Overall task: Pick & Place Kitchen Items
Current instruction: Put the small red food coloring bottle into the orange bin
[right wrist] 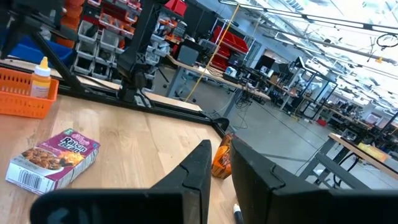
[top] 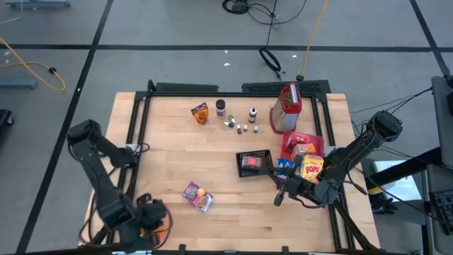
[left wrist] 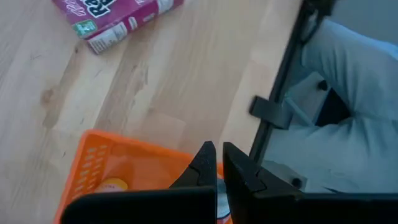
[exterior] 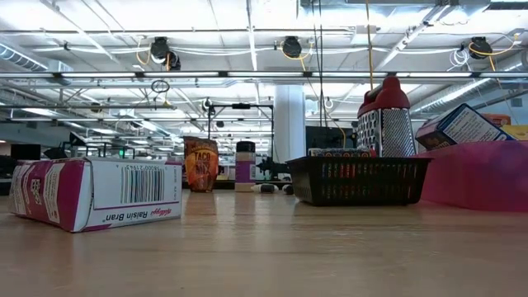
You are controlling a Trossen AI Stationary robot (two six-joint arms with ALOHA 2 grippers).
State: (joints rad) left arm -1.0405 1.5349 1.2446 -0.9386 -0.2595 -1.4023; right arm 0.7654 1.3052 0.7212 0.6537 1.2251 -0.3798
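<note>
Nearest my low camera lies the Raisin Bran box (exterior: 95,192), flat on its broad face on the wooden table (top: 233,212), well apart from everything else. I judge it light, thin card with crisp edges, easy to dent; I would pinch it across its narrow width, near the middle, so it does not swing. Its printed skin looks smooth, perhaps a little slippery.

My right gripper (top: 279,197) hangs above the table just beside the black mesh basket (top: 254,163), fingers nearly together with only a slim gap and nothing between them. My left gripper (left wrist: 214,167) is shut and empty, poised over the orange crate (left wrist: 106,168) at the table's near left corner.

Further back stand an orange pouch (top: 200,112), soft and crinkly by my guess, and tiny bottles (top: 241,122), hard, round and likely to roll. More boxes (top: 306,159) lean in the red tray (top: 290,139).
</note>
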